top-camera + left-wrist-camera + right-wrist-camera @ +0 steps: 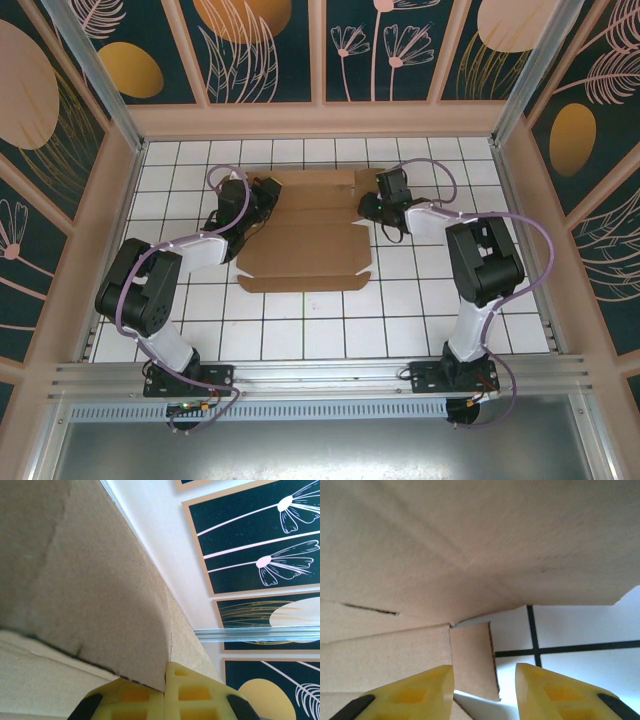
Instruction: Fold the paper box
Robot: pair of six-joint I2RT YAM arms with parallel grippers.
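Where it folds, paper box (300, 250) matte, creased.

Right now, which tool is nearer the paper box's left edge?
Left. The left tool grips that edge of the paper box; the right tool sits open at the opposite edge.

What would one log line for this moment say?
task: fold paper box | left fingers: shut on box's left edge | right fingers: open at box's right edge | box: mostly flat
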